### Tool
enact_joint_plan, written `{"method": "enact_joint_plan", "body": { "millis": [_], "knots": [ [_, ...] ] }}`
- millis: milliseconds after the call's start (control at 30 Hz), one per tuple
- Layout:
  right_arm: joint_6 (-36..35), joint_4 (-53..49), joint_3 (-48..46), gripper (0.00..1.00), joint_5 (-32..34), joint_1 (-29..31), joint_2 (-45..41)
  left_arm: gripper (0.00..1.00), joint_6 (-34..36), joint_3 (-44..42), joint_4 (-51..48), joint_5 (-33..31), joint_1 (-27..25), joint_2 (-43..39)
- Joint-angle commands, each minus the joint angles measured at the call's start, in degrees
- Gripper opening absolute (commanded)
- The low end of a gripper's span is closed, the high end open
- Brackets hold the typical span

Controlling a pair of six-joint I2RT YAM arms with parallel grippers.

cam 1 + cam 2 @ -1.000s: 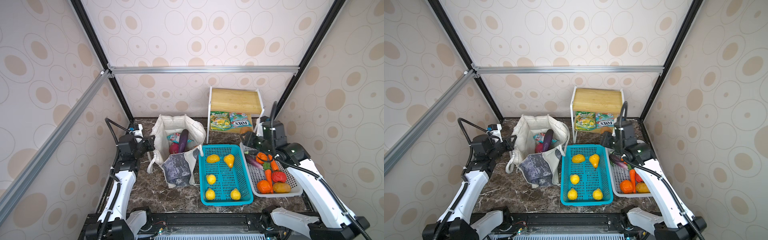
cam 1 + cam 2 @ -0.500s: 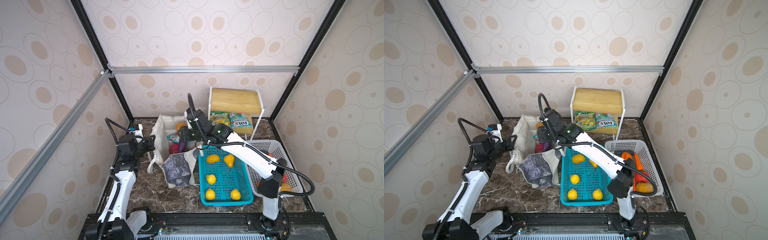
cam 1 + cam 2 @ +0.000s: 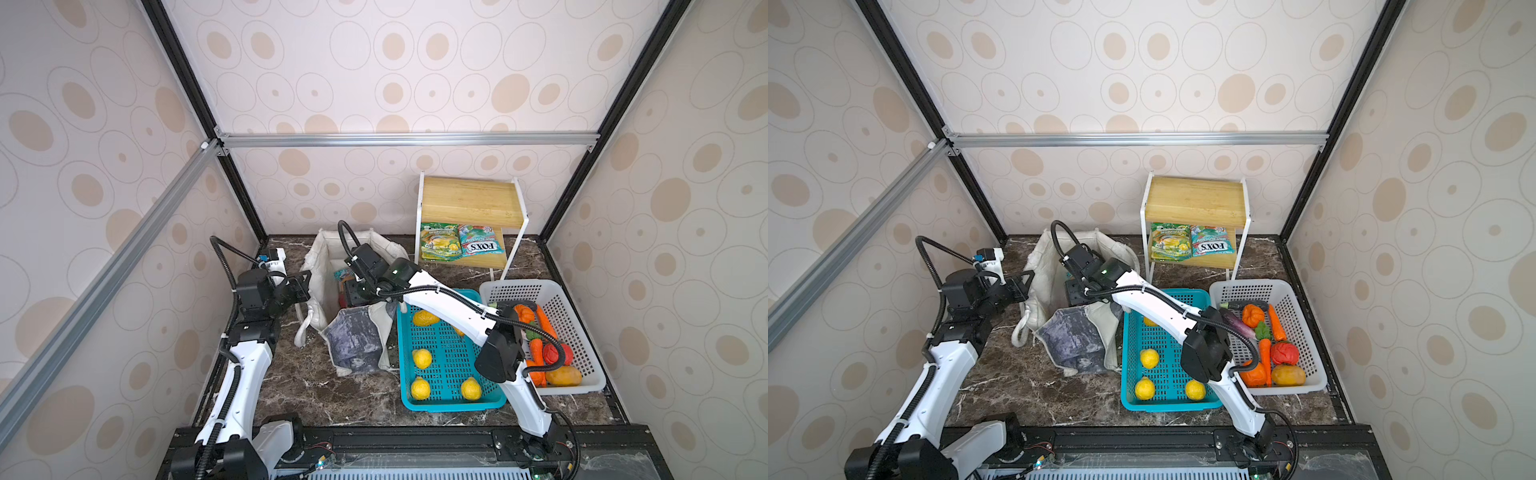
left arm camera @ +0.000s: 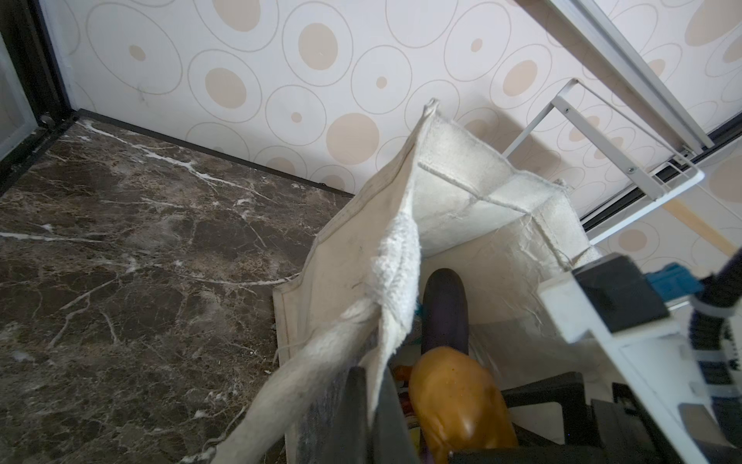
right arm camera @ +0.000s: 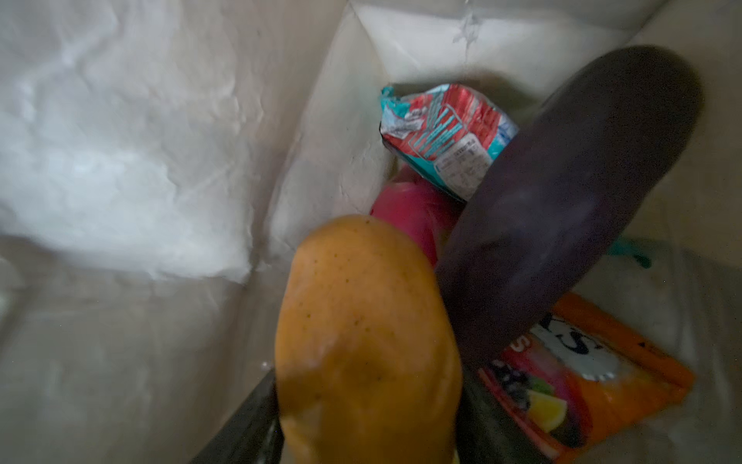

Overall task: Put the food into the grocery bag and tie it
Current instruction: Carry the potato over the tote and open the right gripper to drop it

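Right claw (image 5: pixel 373 385), moved from the white basket (image 3: pixel 582 386) into the grocery bag (image 3: pixel 320 257), grips an orange-yellow fruit (image 5: pixel 361 321). Close alongside in the bag: eggplant (image 5: pixel 562 180). Below: pink fruit (image 5: pixel 405 209), teal packet (image 5: pixel 441 132), orange packet (image 5: pixel 594 361). Left claw (image 4: pixel 371 409), closed, pinches the bag's rim. Teal basket (image 3: pixel 449 405) stands beside the bag on the table (image 3: pixel 291 386).
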Motion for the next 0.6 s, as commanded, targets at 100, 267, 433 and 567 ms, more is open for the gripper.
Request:
{"method": "enact_joint_plan", "body": {
  "millis": [100, 267, 433, 567],
  "knots": [
    [-0.53, -4.00, 1.60, 0.93, 3.57, 0.35, -4.62, 0.00, 0.19, -0.07, 2.30, 0.43, 0.38, -1.41],
    [-0.05, -1.12, -5.37, 1.00, 10.35, 0.43, -14.54, 0.00, 0.38, -0.05, 2.23, -0.16, 0.41, -1.56],
    [1.39, 7.20, -21.81, 1.00, 15.05, -2.30, -27.16, 0.00, 0.50, -0.12, 2.16, -0.41, 0.41, -1.41],
    [4.17, 9.91, -30.24, 1.00, 10.06, -7.59, -31.53, 0.00, 0.62, -0.05, 2.09, -0.51, 0.51, -1.34]
  ]
}}
